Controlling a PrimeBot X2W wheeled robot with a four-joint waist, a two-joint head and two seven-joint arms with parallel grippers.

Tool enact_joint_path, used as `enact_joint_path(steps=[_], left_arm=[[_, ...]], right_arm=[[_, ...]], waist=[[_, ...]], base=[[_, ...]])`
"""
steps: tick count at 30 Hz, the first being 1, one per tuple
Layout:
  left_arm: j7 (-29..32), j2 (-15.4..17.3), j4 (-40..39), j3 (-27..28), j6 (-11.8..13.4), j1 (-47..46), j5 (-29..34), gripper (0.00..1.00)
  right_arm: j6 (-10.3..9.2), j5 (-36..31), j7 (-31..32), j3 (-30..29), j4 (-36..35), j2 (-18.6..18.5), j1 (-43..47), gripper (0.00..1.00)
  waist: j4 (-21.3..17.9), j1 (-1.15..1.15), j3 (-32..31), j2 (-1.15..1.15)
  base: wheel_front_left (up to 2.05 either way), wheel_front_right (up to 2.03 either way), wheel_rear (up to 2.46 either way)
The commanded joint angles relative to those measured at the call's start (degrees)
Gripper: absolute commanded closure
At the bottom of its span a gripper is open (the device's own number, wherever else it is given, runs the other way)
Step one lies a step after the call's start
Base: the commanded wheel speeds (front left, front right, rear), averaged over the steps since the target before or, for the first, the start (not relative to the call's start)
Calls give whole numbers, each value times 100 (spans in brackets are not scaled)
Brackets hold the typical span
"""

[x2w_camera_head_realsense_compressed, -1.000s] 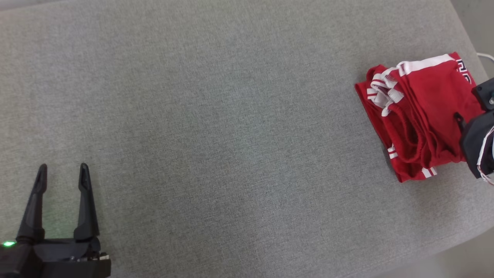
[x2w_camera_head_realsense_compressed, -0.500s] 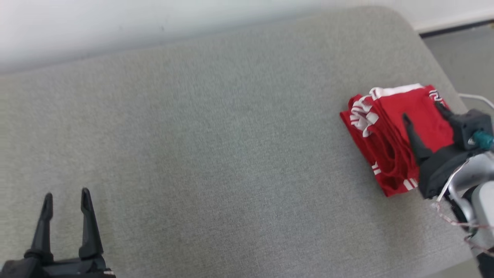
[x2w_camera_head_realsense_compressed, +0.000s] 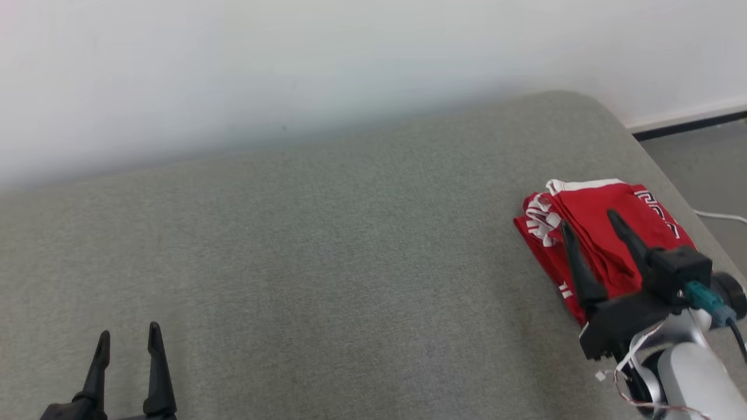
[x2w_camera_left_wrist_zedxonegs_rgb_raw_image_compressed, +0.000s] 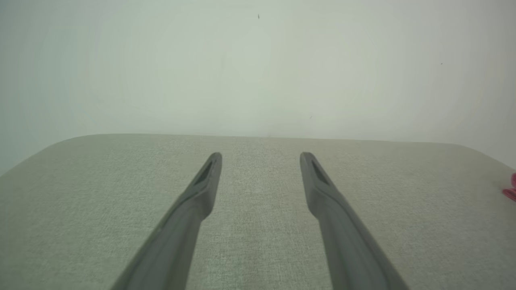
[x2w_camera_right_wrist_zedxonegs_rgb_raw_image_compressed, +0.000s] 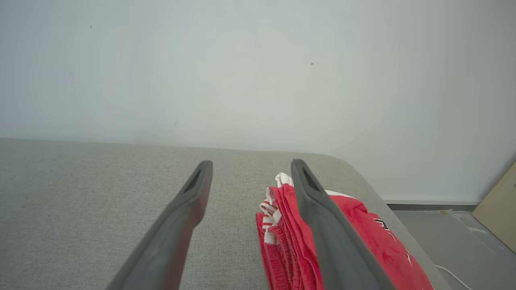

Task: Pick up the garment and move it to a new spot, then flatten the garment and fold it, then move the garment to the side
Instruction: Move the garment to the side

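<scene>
Two empty grippers, and a folded red garment off at the right end of the cushion.

Nearest, the left gripper (x2w_camera_head_realsense_compressed: 129, 331) is cut off by the bottom edge, jaws spread wide over bare grey cushion (x2w_camera_head_realsense_compressed: 350, 233). The right gripper (x2w_camera_head_realsense_compressed: 588, 219) also stands wide, gripping nothing. The garment (x2w_camera_head_realsense_compressed: 595, 204), red with white trim, lies beneath and just beyond its jaws, its near corner hidden behind the gripper body. I can't tell whether the fingers touch the cloth, and its black lettering is too partial to read. Farther off are a white wall (x2w_camera_head_realsense_compressed: 292, 58) and a white cable (x2w_camera_head_realsense_compressed: 721, 217) cut off at the right.
</scene>
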Motion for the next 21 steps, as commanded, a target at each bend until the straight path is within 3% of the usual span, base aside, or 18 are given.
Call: enact_joint_path(steps=[1, 11, 21], left_arm=[[-12, -18, 145, 18, 19, -86, 45, 0], [-12, -26, 435, 52, 14, 98, 123, 0], [-13, 51, 535, -65, 13, 317, 43, 0]], right_arm=[[-3, 44, -129, -74, 140, 124, 196, 0], [-3, 22, -682, -466, 679, 587, 589, 0], [-3, -55, -982, -586, 874, 810, 869, 0]], waist=[[254, 2, -264, 1], [702, 2, -417, 1], [966, 2, -497, 1]], base=[[0, 0, 0], [0, 0, 0], [0, 0, 0]])
